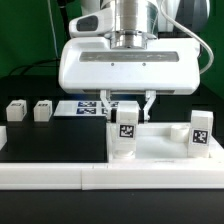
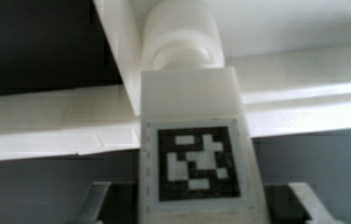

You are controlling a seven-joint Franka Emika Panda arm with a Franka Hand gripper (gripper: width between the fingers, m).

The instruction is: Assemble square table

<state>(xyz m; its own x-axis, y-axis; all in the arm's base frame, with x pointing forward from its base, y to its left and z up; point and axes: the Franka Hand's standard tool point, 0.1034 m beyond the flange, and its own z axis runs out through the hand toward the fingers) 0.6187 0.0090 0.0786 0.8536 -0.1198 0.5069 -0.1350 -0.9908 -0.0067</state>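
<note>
Claw (image 1: 129,107) is hanging tilted over the middle of the black surface (image 1: 50,150). Its two fingers (image 1: 108,102) are straddling an upright white plastic block leg with a black-and-white tag (image 1: 127,128).

In the wrist view this block leg (image 2: 193,150) is filling the frame with its tag facing the camera. A dark fingertip (image 2: 111,205) is showing on each side. The claw is partly closed and is pinching the block leg.

The large flat white plastic square panel (image 1: 160,150) is lying toward the near edge of the surface, in the exterior view's right half. The block leg is standing at the panel's end toward the exterior view's left. Whether its foot is sitting in a corner socket cannot be told.

A second white tagged leg (image 1: 200,132) is standing upright on the panel toward the exterior view's right, well apart from the first.

Two small white tagged spare legs (image 1: 15,111) are sitting near the far edge at the exterior view's left, just beside each other and apart.

The flat white marker board (image 1: 85,106) is lying behind the claw toward the far edge. A long low white rail (image 1: 60,178) is running along the near edge.
</note>
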